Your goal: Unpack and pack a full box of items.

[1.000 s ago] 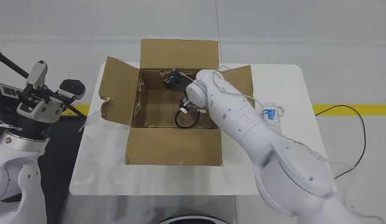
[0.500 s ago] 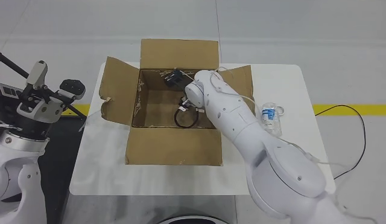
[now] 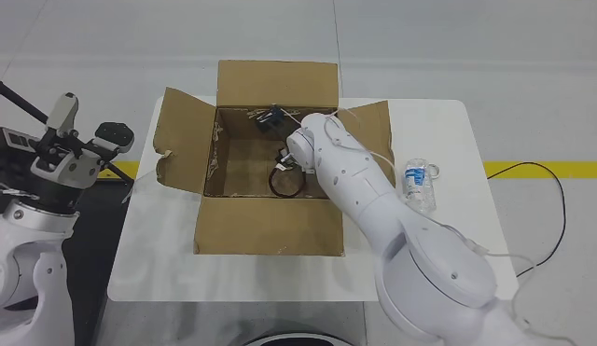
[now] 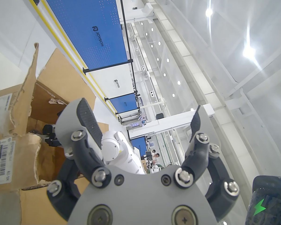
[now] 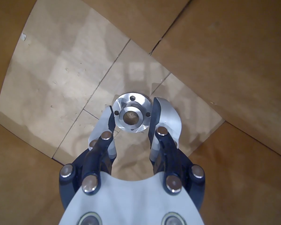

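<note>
While the right arm is down inside the cardboard box [image 3: 269, 225], the right gripper [image 5: 131, 115] has its jaws closing on a round metal flange [image 5: 121, 105] at the rim, not yet gripping it, one fingertip on each side. The flange is low in the box, over the floor panel; whether it rests on the floor or is just off it can't be told. The box sits mid-table [image 3: 438, 253], flaps open. A black loop [image 3: 284, 184], maybe a cable, is in the box just beside the arm, and a dark item [image 3: 272, 119] is at the box's 12 o'clock wall. A clear bottle [image 3: 419, 184] lies on the table at 3 o'clock from the box, apart from it. The left gripper [image 4: 140, 115] is off the table at 9 o'clock, pointing up, jaws spread, holding nothing.

Risks, as judgement:
- The grip will be on a thin, smooth metal rim with fingertips only, so the flange could tilt or slip out on the lift.
- The arm is close to the 3 o'clock wall, so it could catch the flap and drag the box.
- The loop could snag and come up too.
</note>
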